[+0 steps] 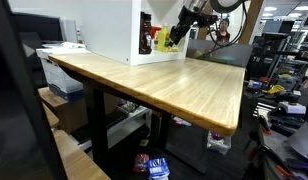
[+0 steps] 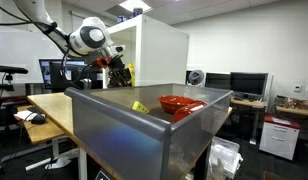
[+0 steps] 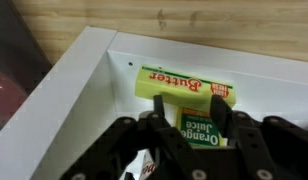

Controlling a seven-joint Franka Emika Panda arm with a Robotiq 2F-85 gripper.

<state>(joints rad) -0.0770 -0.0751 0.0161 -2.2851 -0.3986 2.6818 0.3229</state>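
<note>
Sitting inside end effector [image 3: 204, 115]: juice carton [image 3: 198, 131]

Orange juice carton [image 3: 199, 128] half hidden behind fingers [image 3: 165, 140].

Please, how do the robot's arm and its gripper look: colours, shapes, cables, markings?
The arm is white, with rounded, bulging joint housings and dark bands between its segments. The gripper is black: two thick fingers built of linked bars. What looks like a dark cable loop shows near the wrist in an exterior view. No markings are readable.
</note>
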